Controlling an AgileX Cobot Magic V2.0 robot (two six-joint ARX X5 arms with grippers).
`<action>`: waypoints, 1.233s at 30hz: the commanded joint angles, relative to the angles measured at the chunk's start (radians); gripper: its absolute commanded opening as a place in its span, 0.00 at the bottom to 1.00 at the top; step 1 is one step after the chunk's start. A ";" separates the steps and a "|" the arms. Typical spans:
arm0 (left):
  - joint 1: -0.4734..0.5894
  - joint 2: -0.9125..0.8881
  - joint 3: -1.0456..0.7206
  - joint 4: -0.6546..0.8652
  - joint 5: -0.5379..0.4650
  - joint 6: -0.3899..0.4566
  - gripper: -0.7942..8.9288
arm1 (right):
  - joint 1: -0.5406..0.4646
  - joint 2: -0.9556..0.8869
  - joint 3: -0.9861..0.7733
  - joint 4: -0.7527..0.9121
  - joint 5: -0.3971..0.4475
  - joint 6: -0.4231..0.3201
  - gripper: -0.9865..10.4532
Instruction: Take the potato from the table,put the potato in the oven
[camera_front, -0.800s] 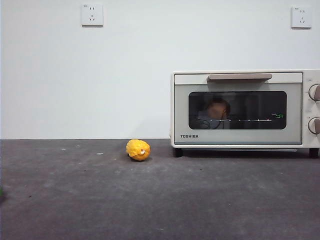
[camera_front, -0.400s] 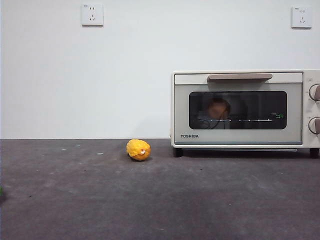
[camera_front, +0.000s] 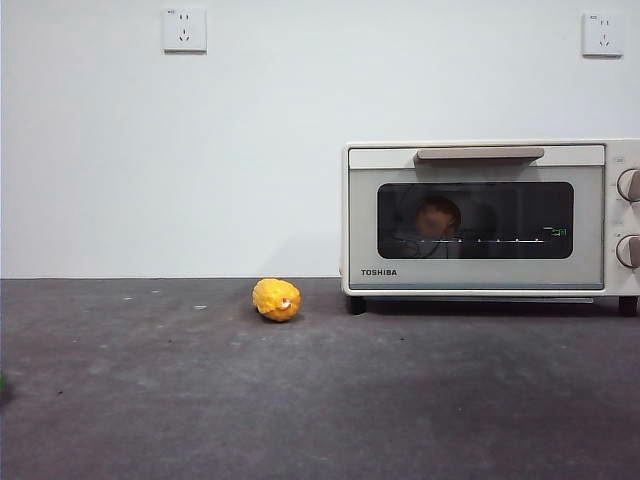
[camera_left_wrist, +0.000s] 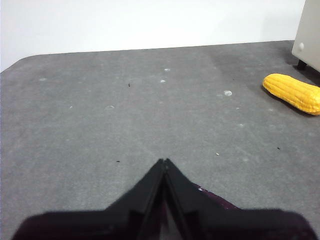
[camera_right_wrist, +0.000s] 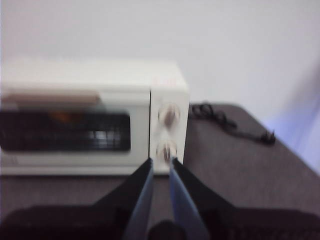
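Potato sits behind the oven door, unchanged from a second ago; left gripper pinched closed and empty, right gripper slightly parted, empty.

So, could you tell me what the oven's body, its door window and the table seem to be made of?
The oven body looks like cream-painted sheet metal, smooth with a soft sheen. Its door window seems dark glass: glossy, with the potato visible behind it. The table looks matte dark grey, mottled and speckled, perhaps a felt-like or rubbery mat; hard to say which.
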 joint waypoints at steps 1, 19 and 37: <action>0.002 0.000 -0.010 0.007 0.000 -0.008 0.08 | -0.015 -0.048 -0.095 0.024 -0.020 0.000 0.14; 0.002 0.000 -0.010 0.007 0.001 -0.008 0.08 | -0.034 -0.149 -0.293 0.019 -0.029 0.074 0.14; 0.002 0.000 -0.010 0.007 0.000 -0.008 0.08 | -0.034 -0.149 -0.294 0.016 -0.050 0.083 0.14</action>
